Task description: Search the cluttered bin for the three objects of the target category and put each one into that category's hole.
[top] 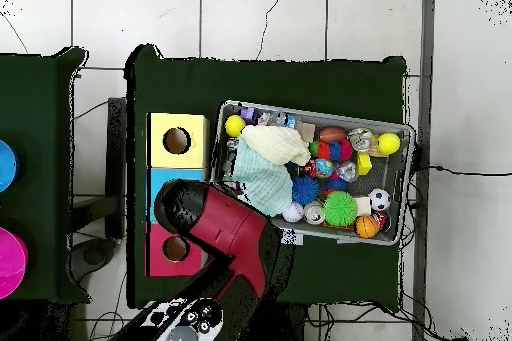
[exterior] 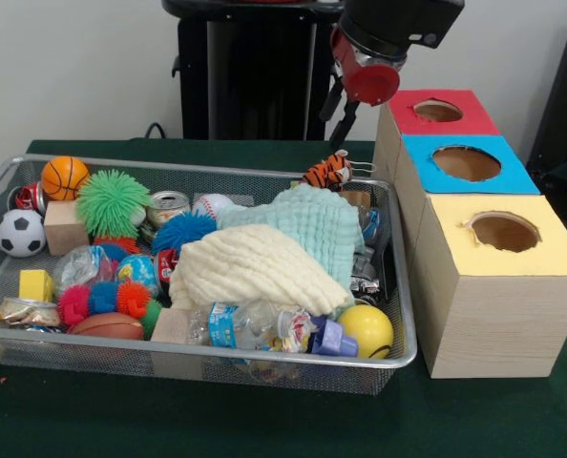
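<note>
A wire mesh bin (exterior: pixel 217 355) (top: pixel 404 187) holds mixed clutter. In it are an orange basketball (exterior: pixel 64 176), a soccer ball (exterior: pixel 20 233), a baseball (exterior: pixel 211 204), a yellow ball (exterior: pixel 367 329) and a brown football (exterior: pixel 107 325). A striped tiger toy (exterior: pixel 327 171) sits at the bin's far rim. Right of the bin stand three wooden boxes with round holes, topped red (exterior: pixel 440 112), blue (exterior: pixel 466 163) and yellow (exterior: pixel 504 232). The arm's red and black head (exterior: pixel 371 59) hangs above the bin's far right corner. My gripper (exterior: pixel 346 119) shows as two dark, open fingers beneath it.
Two cloths, pale yellow (exterior: pixel 255 267) and mint green (exterior: pixel 312 224), cover the bin's middle. Spiky balls (exterior: pixel 113 201), cans (exterior: pixel 167 205), wooden blocks (exterior: pixel 65 227) and a plastic bottle (exterior: pixel 255 326) crowd the rest. In the overhead view the arm (top: pixel 225 232) covers the blue box.
</note>
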`<state>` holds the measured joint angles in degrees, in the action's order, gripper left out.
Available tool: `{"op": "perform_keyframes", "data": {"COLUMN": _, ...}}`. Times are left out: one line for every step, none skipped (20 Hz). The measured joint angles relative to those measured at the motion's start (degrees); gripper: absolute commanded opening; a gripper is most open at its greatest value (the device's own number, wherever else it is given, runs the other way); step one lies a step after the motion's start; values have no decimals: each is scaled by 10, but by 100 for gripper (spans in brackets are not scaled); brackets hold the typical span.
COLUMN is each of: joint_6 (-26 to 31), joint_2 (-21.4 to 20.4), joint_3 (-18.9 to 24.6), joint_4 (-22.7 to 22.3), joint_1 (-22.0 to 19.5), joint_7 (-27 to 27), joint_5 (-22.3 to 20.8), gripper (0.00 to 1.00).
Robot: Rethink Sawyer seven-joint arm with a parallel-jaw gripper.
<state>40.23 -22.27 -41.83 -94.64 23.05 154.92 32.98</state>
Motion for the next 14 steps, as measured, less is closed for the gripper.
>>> {"op": "perform_keyframes", "data": {"joint_6": -10, "joint_2": 0, "joint_3": 3, "joint_4": 2, "joint_1": -5, "joint_7": 0, "joint_5": 0, "gripper": 100}}
{"op": "perform_keyframes", "data": {"joint_6": -13, "joint_2": 0, "joint_3": 3, "joint_4": 2, "joint_1": -6, "joint_7": 0, "joint_5": 0, "gripper": 100}}
{"op": "perform_keyframes", "data": {"joint_6": -17, "joint_2": 0, "joint_3": 5, "joint_4": 2, "joint_1": -8, "joint_7": 0, "joint_5": 0, "gripper": 100}}
{"op": "perform_keyframes", "data": {"joint_6": -21, "joint_2": 0, "joint_3": 6, "joint_4": 2, "joint_1": -9, "joint_7": 0, "joint_5": 0, "gripper": 100}}
{"op": "perform_keyframes", "data": {"joint_6": -29, "joint_2": 1, "joint_3": 9, "joint_4": 2, "joint_1": -11, "joint_7": 0, "joint_5": 0, "gripper": 100}}
{"op": "perform_keyframes", "data": {"joint_6": -34, "joint_2": 1, "joint_3": 11, "joint_4": 2, "joint_1": -12, "joint_7": 0, "joint_5": 0, "gripper": 100}}
{"op": "perform_keyframes", "data": {"joint_6": -39, "joint_2": 2, "joint_3": 13, "joint_4": 3, "joint_1": -13, "joint_7": 0, "joint_5": 0, "gripper": 100}}
{"op": "perform_keyframes", "data": {"joint_6": -44, "joint_2": 3, "joint_3": 15, "joint_4": 3, "joint_1": -14, "joint_7": 0, "joint_5": 0, "gripper": 100}}
{"op": "perform_keyframes", "data": {"joint_6": -51, "joint_2": 5, "joint_3": 18, "joint_4": 4, "joint_1": -16, "joint_7": 0, "joint_5": 0, "gripper": 100}}
{"op": "perform_keyframes", "data": {"joint_6": -57, "joint_2": 8, "joint_3": 21, "joint_4": 5, "joint_1": -16, "joint_7": 0, "joint_5": 0, "gripper": 100}}
{"op": "perform_keyframes", "data": {"joint_6": -60, "joint_2": 10, "joint_3": 24, "joint_4": 6, "joint_1": -16, "joint_7": 0, "joint_5": 0, "gripper": 100}}
{"op": "perform_keyframes", "data": {"joint_6": -63, "joint_2": 13, "joint_3": 27, "joint_4": 8, "joint_1": -16, "joint_7": 0, "joint_5": 0, "gripper": 100}}
{"op": "perform_keyframes", "data": {"joint_6": -64, "joint_2": 15, "joint_3": 28, "joint_4": 8, "joint_1": -16, "joint_7": 0, "joint_5": 0, "gripper": 100}}
{"op": "perform_keyframes", "data": {"joint_6": -66, "joint_2": 19, "joint_3": 32, "joint_4": 10, "joint_1": -16, "joint_7": 0, "joint_5": 0, "gripper": 100}}
